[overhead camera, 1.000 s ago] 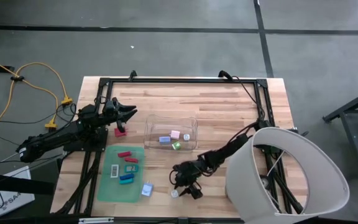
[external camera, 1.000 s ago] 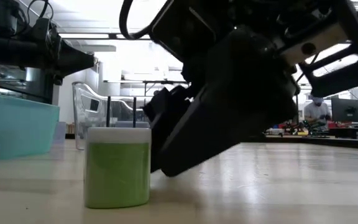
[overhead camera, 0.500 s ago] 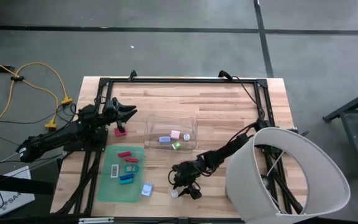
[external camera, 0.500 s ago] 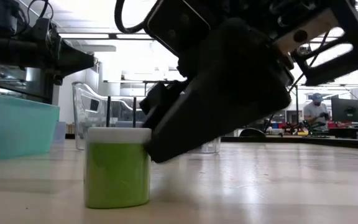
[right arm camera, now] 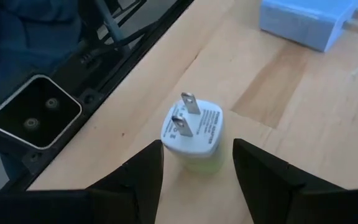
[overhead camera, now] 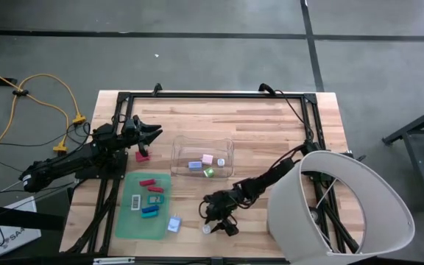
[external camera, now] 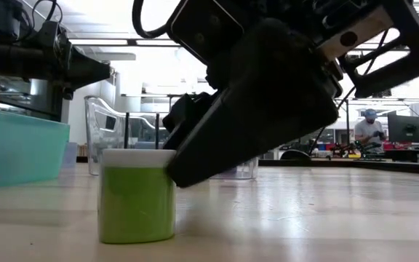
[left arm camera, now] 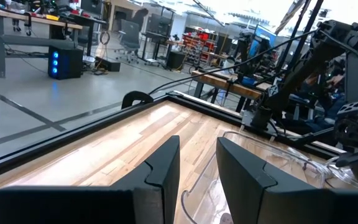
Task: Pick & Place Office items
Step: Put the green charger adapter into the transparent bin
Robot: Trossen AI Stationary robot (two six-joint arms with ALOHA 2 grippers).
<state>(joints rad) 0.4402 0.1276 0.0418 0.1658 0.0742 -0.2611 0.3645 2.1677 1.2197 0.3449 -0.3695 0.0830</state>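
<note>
Green plug adapter [right arm camera: 193, 132] stands between open right hand [right arm camera: 197, 167] fingers

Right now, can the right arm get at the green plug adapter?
Probably yes. The right gripper is open, its fingers flanking the plug adapter, which stands prongs up on bare wood with nothing between.

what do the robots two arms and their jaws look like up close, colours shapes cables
Both arms are dark, near black, built of jointed segments. The left arm carries black cabling along its links, and its gripper ends in two flat, blocky dark fingers with angled tips. The right arm has a black cable looping behind it; its gripper has the same matte dark wedge-shaped fingers.
</note>
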